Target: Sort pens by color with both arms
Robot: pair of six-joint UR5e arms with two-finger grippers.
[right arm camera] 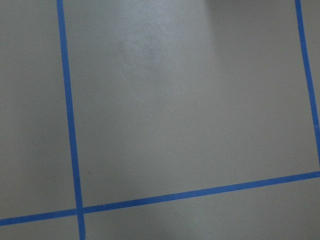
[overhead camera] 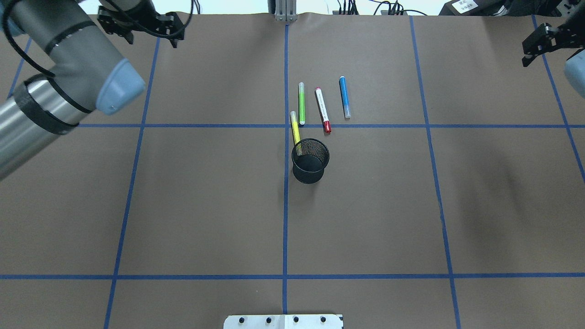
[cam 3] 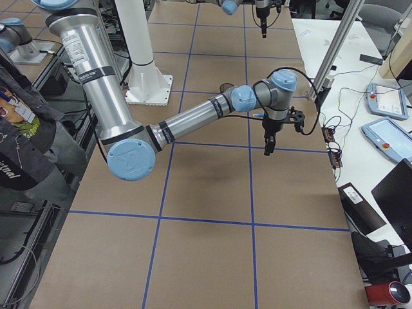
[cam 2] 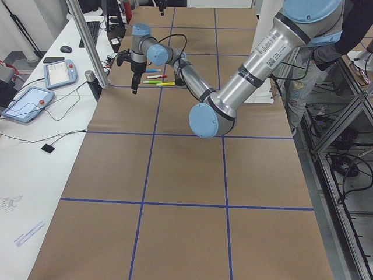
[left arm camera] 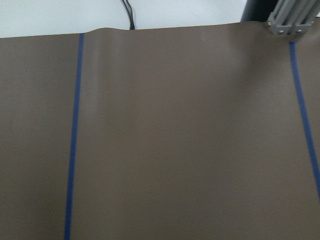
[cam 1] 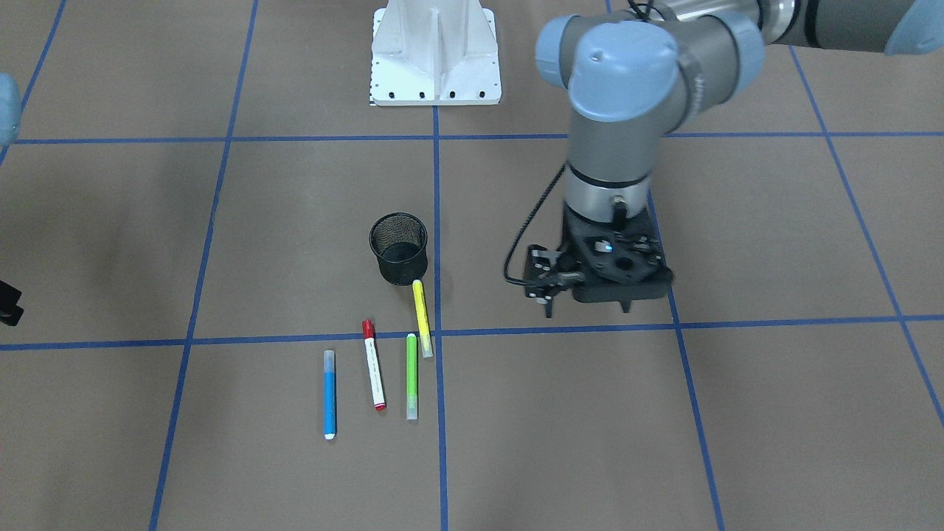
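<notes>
Four slim markers are laid side by side at mid-table, beyond a black mesh cup [cam 1: 399, 248]: a blue marker [cam 1: 330, 394], a white marker with red cap [cam 1: 374, 364], a lime green marker [cam 1: 411, 376], and a yellow marker [cam 1: 422, 318] whose end is met by the cup. The left gripper [cam 2: 134, 87] is held well left of them and the right gripper [cam 3: 268, 147] far right. How far either gripper's jaws are parted cannot be told.

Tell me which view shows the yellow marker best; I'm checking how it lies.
Exterior front-facing: the whole yellow marker shows, one end at the black mesh cup. Overhead, the cup's rim hides that end. Exterior left shows it tiny; the rest miss it.
</notes>
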